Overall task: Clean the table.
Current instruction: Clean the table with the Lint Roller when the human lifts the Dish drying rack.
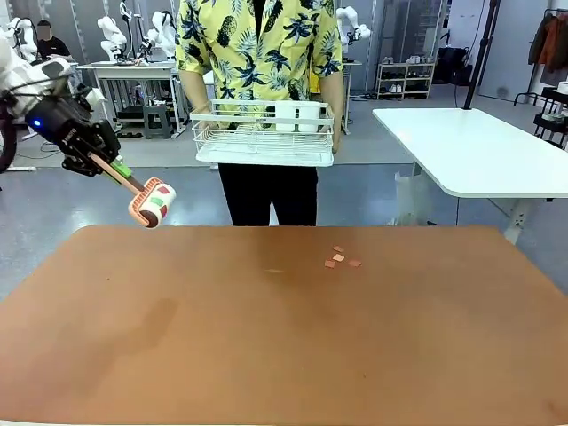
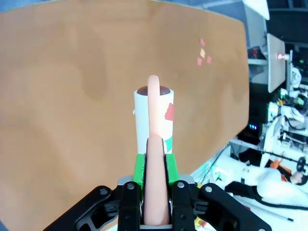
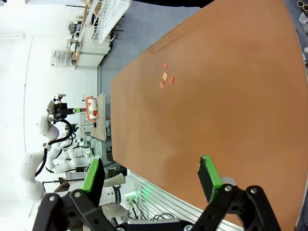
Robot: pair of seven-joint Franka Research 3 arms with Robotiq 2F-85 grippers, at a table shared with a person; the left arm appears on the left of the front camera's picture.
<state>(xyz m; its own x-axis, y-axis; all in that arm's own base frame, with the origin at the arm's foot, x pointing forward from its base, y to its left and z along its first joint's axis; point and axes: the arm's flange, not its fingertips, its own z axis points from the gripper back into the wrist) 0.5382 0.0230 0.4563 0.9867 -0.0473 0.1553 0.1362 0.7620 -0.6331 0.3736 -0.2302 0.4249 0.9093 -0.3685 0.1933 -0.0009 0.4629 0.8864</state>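
From the front we noted a person (image 1: 257, 44) beyond the table (image 1: 266, 355) holding a white wire rack (image 1: 264, 140) with two white cylinders (image 1: 297, 115) standing in it. The left wrist view showed the left gripper (image 2: 155, 168) clamped on a lint roller's (image 2: 154, 115) pink handle, in the air near the table's far left corner. The right wrist view showed the right gripper (image 3: 150, 172) spread wide above the terracotta top, with paper scraps (image 3: 166, 77) lying on it toward the person.
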